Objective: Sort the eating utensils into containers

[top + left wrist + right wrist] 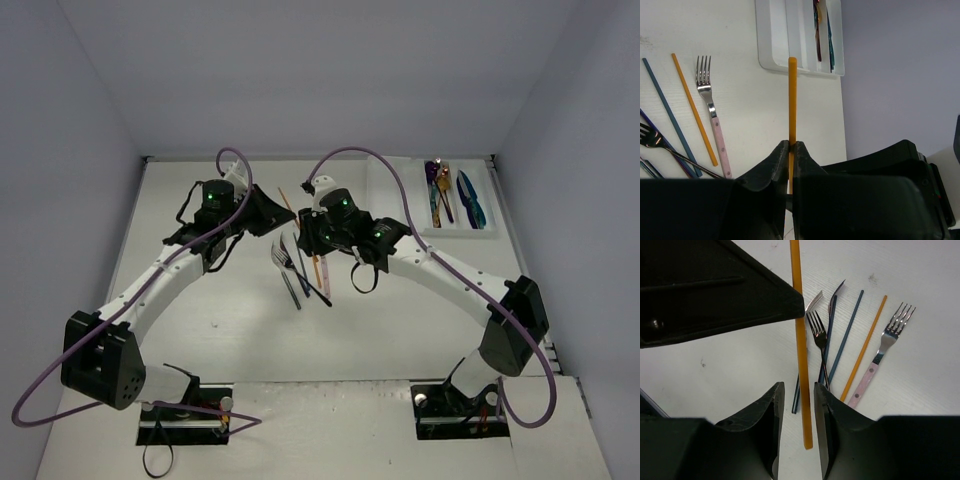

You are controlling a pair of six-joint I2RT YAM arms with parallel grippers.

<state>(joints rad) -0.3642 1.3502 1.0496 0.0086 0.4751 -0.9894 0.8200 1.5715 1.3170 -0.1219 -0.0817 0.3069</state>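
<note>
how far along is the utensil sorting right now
Partway. A few utensils already lie in the tray. The left gripper is shut on an orange stick, its free end between the fingers of the open right gripper. Left on the table: a pink-handled fork, a dark fork, a blue stick, a second orange stick and more.

Tray (400, 195) far right on table (230, 330); sorted utensils (441, 190) inside; loose utensils (298, 272) mid-table, left of tray
</note>
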